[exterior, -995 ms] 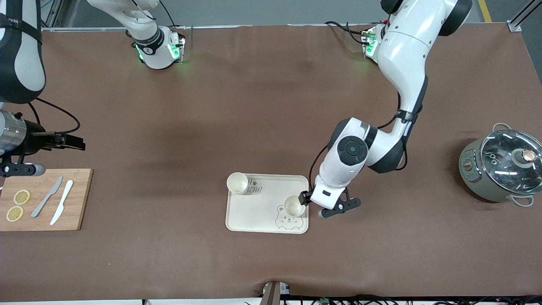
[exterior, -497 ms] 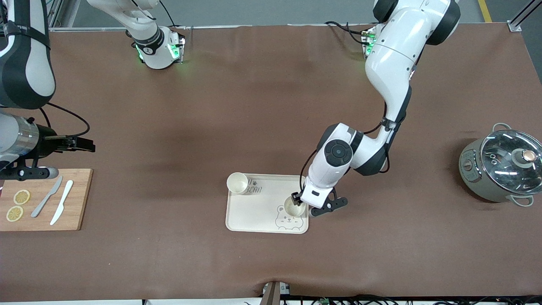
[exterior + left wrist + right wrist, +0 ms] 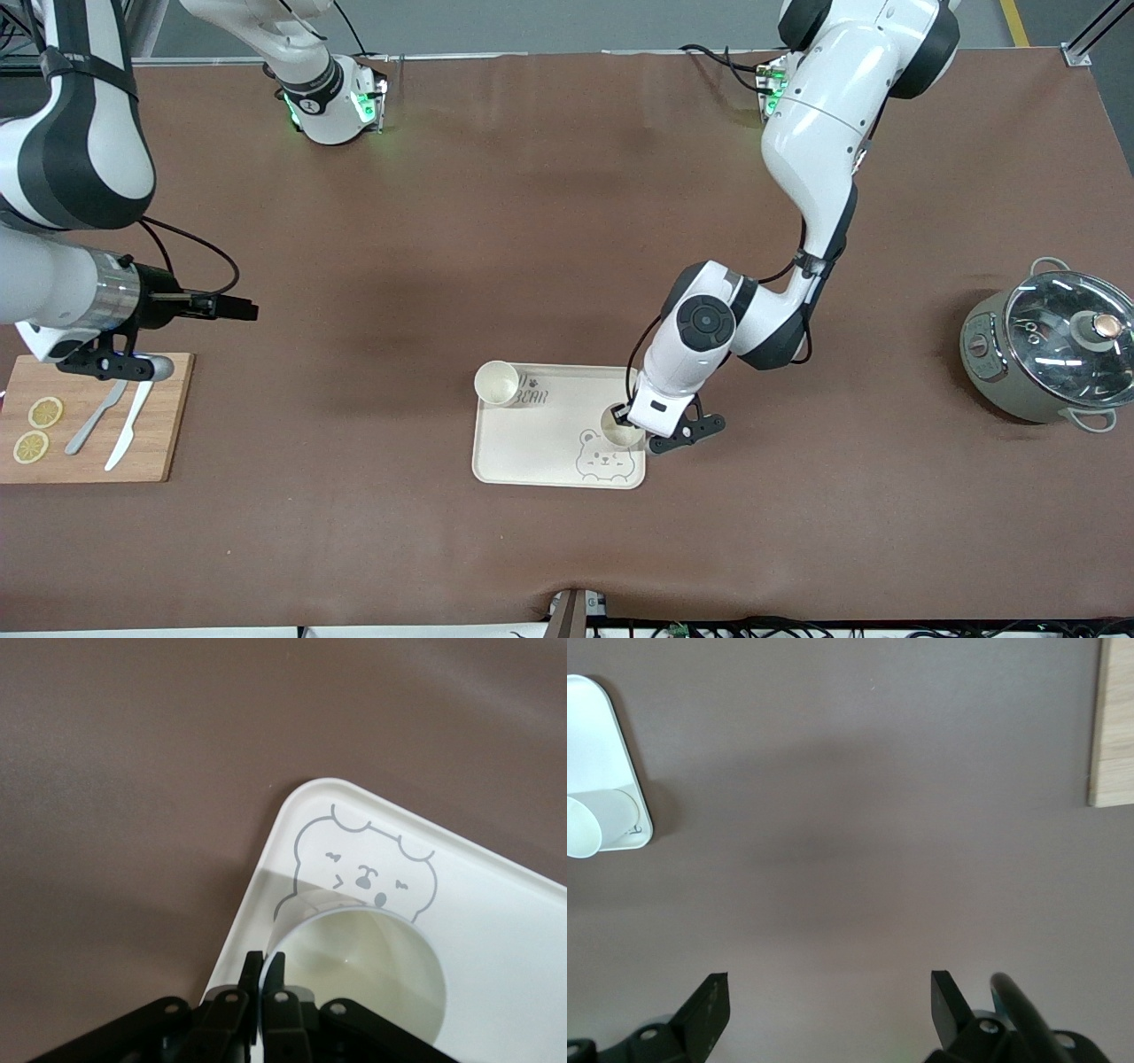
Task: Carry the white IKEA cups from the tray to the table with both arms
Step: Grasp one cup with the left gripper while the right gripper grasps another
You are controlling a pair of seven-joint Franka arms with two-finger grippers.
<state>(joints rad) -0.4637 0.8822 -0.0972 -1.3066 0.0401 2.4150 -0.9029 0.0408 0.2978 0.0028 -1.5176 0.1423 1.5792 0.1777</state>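
Now the left gripper (image 3: 264, 979) pinches a cup (image 3: 617, 424) rim.
Right gripper (image 3: 828, 1001) hovers spread over bare table (image 3: 372, 292); second cup (image 3: 496, 383) seemingly sits on the tray (image 3: 540, 443) corner.

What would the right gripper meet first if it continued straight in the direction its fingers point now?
Can't be told for sure, as its height and the slant of its fingers are unclear. The open right gripper is over bare table; its wrist view shows only brown table between its fingers.
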